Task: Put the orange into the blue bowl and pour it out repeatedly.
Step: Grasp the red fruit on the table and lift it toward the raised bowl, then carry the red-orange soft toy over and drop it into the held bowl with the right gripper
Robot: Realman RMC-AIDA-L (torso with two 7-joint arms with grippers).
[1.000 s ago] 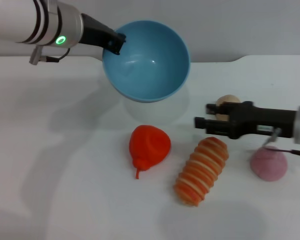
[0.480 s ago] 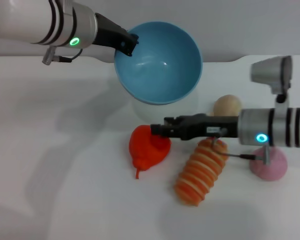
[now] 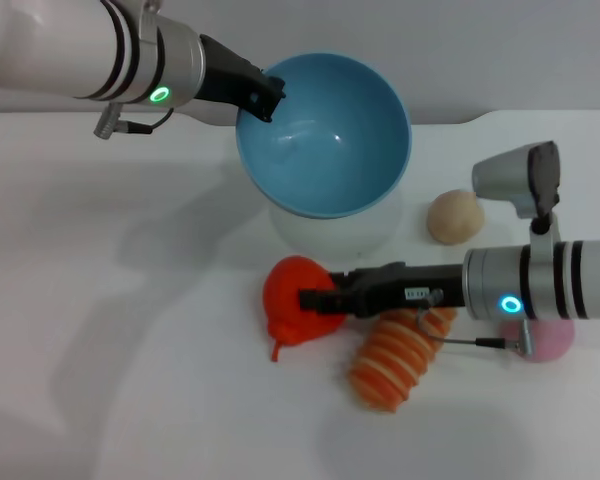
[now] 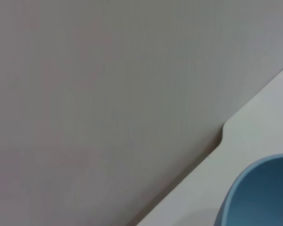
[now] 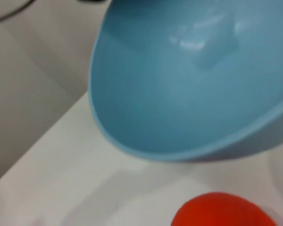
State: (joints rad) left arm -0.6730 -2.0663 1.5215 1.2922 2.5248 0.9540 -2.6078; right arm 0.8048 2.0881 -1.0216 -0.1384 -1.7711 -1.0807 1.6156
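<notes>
The orange lies on the white worktop below the blue bowl, its right half hidden behind the right gripper, whose fingers reach onto it; they stand part open. The left gripper holds the bowl's rim, the bowl raised and tilted, empty. A striped piece lies just beside the orange, partly covered by the right arm. A tan ball sits apart.
</notes>
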